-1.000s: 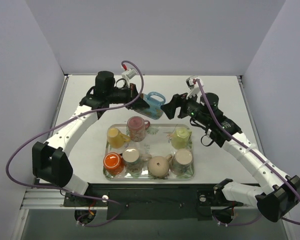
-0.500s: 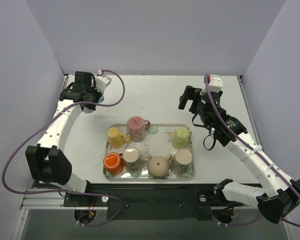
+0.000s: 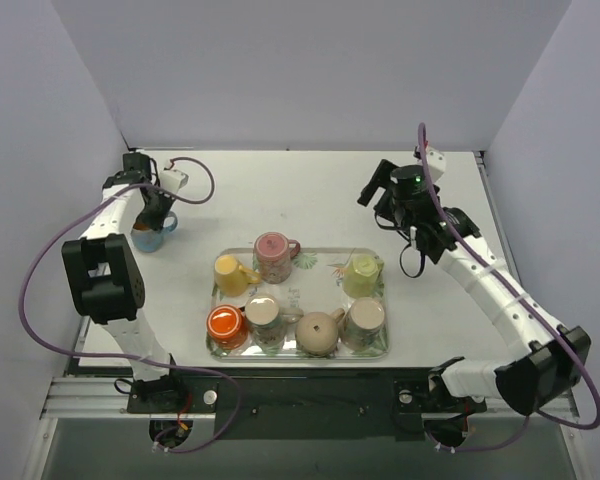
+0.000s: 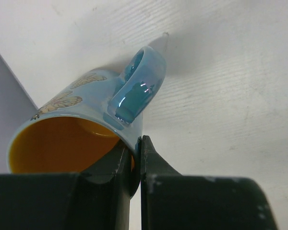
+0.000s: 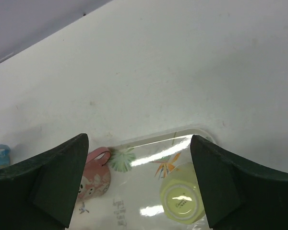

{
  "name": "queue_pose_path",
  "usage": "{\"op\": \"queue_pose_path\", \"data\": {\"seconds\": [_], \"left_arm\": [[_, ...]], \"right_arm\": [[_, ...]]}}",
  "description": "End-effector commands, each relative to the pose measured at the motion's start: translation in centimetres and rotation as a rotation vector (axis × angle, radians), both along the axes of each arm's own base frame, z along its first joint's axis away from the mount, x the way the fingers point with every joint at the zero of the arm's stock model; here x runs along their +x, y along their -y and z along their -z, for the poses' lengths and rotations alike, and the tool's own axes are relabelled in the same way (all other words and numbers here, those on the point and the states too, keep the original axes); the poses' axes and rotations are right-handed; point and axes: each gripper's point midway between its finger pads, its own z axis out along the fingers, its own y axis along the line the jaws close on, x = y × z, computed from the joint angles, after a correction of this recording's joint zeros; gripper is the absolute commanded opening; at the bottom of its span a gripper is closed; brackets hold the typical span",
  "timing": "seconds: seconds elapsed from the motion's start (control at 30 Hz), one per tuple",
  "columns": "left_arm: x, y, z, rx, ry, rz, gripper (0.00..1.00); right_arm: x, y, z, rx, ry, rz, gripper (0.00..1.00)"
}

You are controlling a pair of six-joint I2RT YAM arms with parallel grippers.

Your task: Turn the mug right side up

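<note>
Far left on the surface (image 3: 310,195): blue mug (image 4: 86,110), mouth up but tilted, pinched by its rim in the left end effector (image 4: 134,158). Right end effector (image 5: 139,143) wide, empty. Thin grip on slick glaze; could slip or topple if released tilted.

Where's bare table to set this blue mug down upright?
Bare table lies along the far side of the tray, and in the strip between the tray's left rim and the blue mug. The tray itself is crowded with cups.
</note>
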Motion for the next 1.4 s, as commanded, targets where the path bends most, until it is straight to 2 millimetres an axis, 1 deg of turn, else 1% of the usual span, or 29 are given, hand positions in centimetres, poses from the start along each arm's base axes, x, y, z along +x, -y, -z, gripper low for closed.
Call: {"op": "queue_pose_path", "data": {"seconds": [0.0, 0.03, 0.07, 0.1, 0.13, 0.17, 0.2, 0.23, 0.27, 0.33, 0.37, 0.4, 0.43, 0.47, 0.5, 0.6, 0.67, 0.77, 0.87, 0.9, 1.03, 1.13, 1.17, 1.2, 1.23, 1.27, 1.3, 1.33, 1.37], "left_arm": [[4.2, 1.0, -3.2, -0.065, 0.165, 0.080, 0.00], [4.2, 1.5, -3.1, -0.104, 0.165, 0.095, 0.00], [4.2, 1.4, -3.1, -0.125, 0.169, 0.091, 0.00], [4.2, 1.6, -3.2, -0.155, 0.173, 0.095, 0.00], [4.2, 1.4, -3.3, -0.163, 0.177, 0.091, 0.00], [4.1, 1.6, -3.4, -0.189, 0.176, 0.100, 0.00], [4.1, 1.7, -3.6, -0.198, 0.179, 0.102, 0.00], [4.1, 1.7, -3.6, -0.202, 0.180, 0.106, 0.00], [4.1, 1.7, -3.7, -0.198, 0.183, 0.108, 0.00], [4.0, 1.7, -3.6, -0.189, 0.182, 0.127, 0.00], [3.9, 1.8, -3.5, -0.188, 0.176, 0.130, 0.02], [3.7, 1.8, -3.7, -0.190, 0.176, 0.126, 0.20], [3.6, 1.8, -4.0, -0.192, 0.173, 0.123, 0.47], [3.3, 1.9, -4.8, -0.196, 0.187, 0.124, 0.61], [3.2, 2.1, -5.1, -0.204, 0.194, 0.128, 0.84], [2.6, 3.0, -7.9, -0.219, 0.279, 0.149, 0.85], [2.1, 3.5, -9.5, -0.219, 0.315, 0.152, 0.86], [1.3, 4.2, -11.8, -0.244, 0.364, 0.147, 0.87], [0.4, 5.7, -12.3, -0.287, 0.372, 0.177, 0.88], [0.1, 6.0, -12.6, -0.287, 0.376, 0.184, 0.89], [-0.9, 7.1, -11.9, -0.261, 0.356, 0.215, 0.89], [-1.3, 8.4, -11.7, -0.261, 0.346, 0.244, 0.90], [-1.5, 8.8, -11.7, -0.258, 0.342, 0.255, 0.89], [-1.6, 9.2, -11.7, -0.257, 0.338, 0.262, 0.89], [-1.8, 9.7, -11.6, -0.257, 0.333, 0.275, 0.89], [-1.9, 10.0, -11.5, -0.256, 0.330, 0.281, 0.89], [-2.1, 10.6, -11.6, -0.255, 0.330, 0.297, 0.89], [-2.2, 10.9, -11.8, -0.256, 0.333, 0.304, 0.89], [-2.4, 11.0, -11.8, -0.256, 0.331, 0.310, 0.89]], "right_arm": [[-0.3, -3.6, 3.4, 0.159, -0.184, 0.014, 0.81], [-0.2, -4.9, 4.6, 0.207, -0.234, 0.002, 0.81], [0.0, -5.8, 4.9, 0.242, -0.255, -0.005, 0.81], [0.0, -7.1, 6.1, 0.286, -0.313, -0.014, 0.81], [0.2, -7.9, 6.6, 0.313, -0.340, -0.028, 0.81], [0.2, -9.7, 7.7, 0.369, -0.400, -0.052, 0.81], [0.4, -10.3, 8.1, 0.389, -0.420, -0.059, 0.81], [0.4, -11.8, 9.1, 0.428, -0.468, -0.073, 0.81], [0.5, -12.3, 9.5, 0.443, -0.488, -0.076, 0.81], [0.1, -14.8, 10.7, 0.514, -0.565, -0.108, 0.80], [0.5, -15.7, 11.7, 0.550, -0.592, -0.095, 0.78], [0.3, -16.6, 12.0, 0.589, -0.624, -0.107, 0.76], [0.6, -17.4, 12.9, 0.621, -0.651, -0.092, 0.75], [0.5, -18.0, 13.1, 0.640, -0.663, -0.096, 0.73], [0.8, -18.6, 13.6, 0.651, -0.675, -0.085, 0.72], [0.6, -20.1, 14.4, 0.663, -0.722, -0.092, 0.71], [0.7, -20.8, 15.9, 0.657, -0.770, -0.080, 0.71], [1.1, -21.5, 17.0, 0.659, -0.794, -0.057, 0.67], [1.7, -22.4, 17.8, 0.668, -0.807, -0.051, 0.67], [1.5, -22.8, 17.8, 0.668, -0.811, -0.060, 0.67], [1.3, -23.7, 18.9, 0.659, -0.833, -0.057, 0.60], [1.7, -23.5, 19.6, 0.651, -0.837, -0.041, 0.46], [1.9, -23.3, 19.9, 0.643, -0.833, -0.034, 0.37], [1.9, -23.3, 20.0, 0.640, -0.830, -0.033, 0.32], [2.0, -23.2, 19.9, 0.634, -0.823, -0.037, 0.23], [2.0, -23.2, 19.7, 0.634, -0.818, -0.043, 0.19], [2.0, -23.3, 19.3, 0.632, -0.810, -0.057, 0.10], [1.9, -23.3, 19.2, 0.631, -0.807, -0.062, 0.07], [1.9, -23.3, 18.6, 0.625, -0.792, -0.077, 0.00]]}}
